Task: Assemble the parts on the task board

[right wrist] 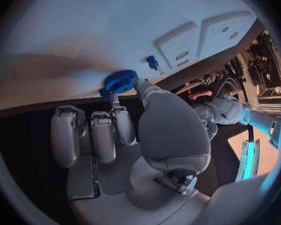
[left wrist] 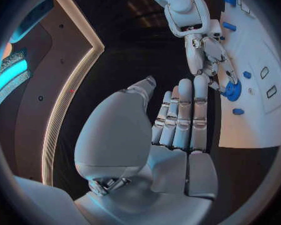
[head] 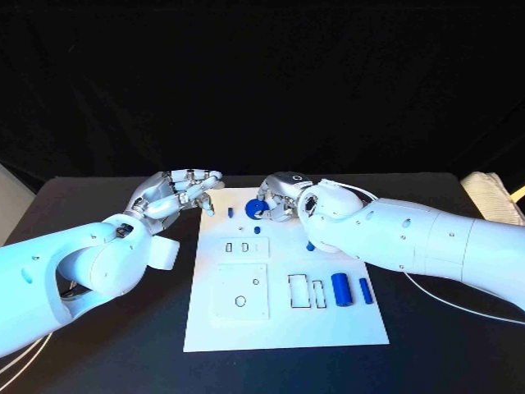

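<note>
At the board's [head: 334, 328] far edge you have a blue gear [head: 257, 208] pinched in your right hand [head: 289, 197], thumb and fingertip closed on it. Just beside it a small blue peg [head: 230, 212] stands on the board, with another small blue piece [head: 257, 231] a little nearer you. Your right forearm [head: 417, 238] crosses the board's right side and hides part of a blue piece [head: 310, 245] under it. Near the right edge lie a thick blue cylinder [head: 340, 289] and a thinner one [head: 366, 290], beside two outlined slots [head: 307, 291]. Your left hand [head: 174, 193] hovers off the board's far left corner, holding nothing, fingers straight and close together.
</note>
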`<move>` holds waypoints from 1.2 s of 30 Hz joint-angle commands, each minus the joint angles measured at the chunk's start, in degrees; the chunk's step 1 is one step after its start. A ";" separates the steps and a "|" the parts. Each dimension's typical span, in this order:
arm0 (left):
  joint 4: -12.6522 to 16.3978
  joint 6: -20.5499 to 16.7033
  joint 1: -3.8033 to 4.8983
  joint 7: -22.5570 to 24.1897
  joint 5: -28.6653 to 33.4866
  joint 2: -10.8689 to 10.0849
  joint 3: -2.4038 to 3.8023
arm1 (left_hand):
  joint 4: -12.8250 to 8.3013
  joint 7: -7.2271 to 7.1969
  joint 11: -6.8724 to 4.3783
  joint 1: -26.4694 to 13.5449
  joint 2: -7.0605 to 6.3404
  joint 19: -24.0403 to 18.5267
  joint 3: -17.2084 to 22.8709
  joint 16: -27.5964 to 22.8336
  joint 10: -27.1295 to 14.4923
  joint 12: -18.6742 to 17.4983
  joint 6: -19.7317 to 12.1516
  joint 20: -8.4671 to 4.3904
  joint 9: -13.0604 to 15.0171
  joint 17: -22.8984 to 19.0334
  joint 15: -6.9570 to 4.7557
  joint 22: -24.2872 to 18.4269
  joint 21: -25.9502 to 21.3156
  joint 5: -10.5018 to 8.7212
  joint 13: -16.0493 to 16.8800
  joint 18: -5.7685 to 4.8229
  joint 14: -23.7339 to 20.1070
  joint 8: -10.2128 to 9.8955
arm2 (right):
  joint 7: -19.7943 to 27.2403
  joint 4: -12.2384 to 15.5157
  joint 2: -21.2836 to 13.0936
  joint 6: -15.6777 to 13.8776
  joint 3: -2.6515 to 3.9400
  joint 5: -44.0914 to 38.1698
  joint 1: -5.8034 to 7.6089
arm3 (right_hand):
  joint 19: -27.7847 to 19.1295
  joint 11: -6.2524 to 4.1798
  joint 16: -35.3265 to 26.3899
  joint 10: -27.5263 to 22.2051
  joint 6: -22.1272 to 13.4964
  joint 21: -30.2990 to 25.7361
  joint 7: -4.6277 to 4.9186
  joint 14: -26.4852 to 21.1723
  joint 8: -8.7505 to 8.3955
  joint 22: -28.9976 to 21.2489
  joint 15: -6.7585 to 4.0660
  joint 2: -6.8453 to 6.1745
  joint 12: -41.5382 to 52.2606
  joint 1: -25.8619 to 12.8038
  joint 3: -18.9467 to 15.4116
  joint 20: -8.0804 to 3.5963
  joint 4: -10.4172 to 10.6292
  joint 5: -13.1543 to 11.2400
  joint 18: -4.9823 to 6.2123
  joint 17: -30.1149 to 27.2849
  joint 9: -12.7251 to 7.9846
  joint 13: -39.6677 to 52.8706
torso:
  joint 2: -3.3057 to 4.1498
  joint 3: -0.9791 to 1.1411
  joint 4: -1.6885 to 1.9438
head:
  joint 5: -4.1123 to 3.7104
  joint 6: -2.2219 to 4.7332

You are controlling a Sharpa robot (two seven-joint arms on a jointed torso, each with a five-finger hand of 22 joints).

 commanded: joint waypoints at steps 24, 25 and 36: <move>-1.06 0.82 0.06 0.13 0.07 0.12 0.02 | -0.54 0.04 0.16 0.34 0.57 -0.54 0.27 -0.37 -0.57 0.25 -0.69 0.03 0.10 0.03 0.13 0.13 0.38 -0.07 0.09 0.87 -0.25 0.08 | 8.52 9.43 -11.35 -8.84 0.22 12.96 1.32 | 0.29 -0.18 -0.35 0.21 -0.65 -0.16 0.20 4.97 -1.19 6.79 -0.11 -1.94 0.17 1.00 0.87 -0.24 -1.23 1.63 0.00 11.42 -0.29 5.77 | -0.84 0.16 -0.61 | -0.20 1.01; -1.19 1.01 0.06 0.16 0.09 0.18 0.01 | -0.58 0.06 0.19 0.33 0.53 -0.64 0.29 -0.50 -0.70 0.23 -0.74 0.04 0.11 -0.01 0.16 0.12 0.36 -0.08 0.09 0.86 -0.38 0.07 | 9.05 9.91 -12.39 -7.73 0.24 14.51 1.55 | 0.32 -0.18 -0.30 0.21 -0.57 -0.13 0.19 4.99 -1.23 6.85 -0.11 -2.05 0.16 1.47 1.05 -0.24 -1.58 1.73 -0.02 11.48 -0.28 5.77 | -0.91 0.17 -0.67 | -0.23 1.05; -2.37 4.11 0.04 0.01 -1.59 1.21 -0.16 | -0.83 -0.50 -0.47 -0.57 -0.23 -0.86 -0.03 0.07 1.39 2.44 -0.63 -0.19 0.56 0.59 -0.30 0.39 1.07 -0.14 1.17 0.92 0.67 0.43 | 14.67 11.13 -24.45 3.66 0.24 25.75 2.61 | 1.08 -0.51 0.16 0.71 0.08 0.93 -0.13 5.16 -1.79 8.06 -0.45 -3.27 0.77 6.95 4.71 -0.51 -6.70 1.67 -0.34 12.11 -0.26 6.34 | -1.74 0.68 -1.58 | -0.18 1.07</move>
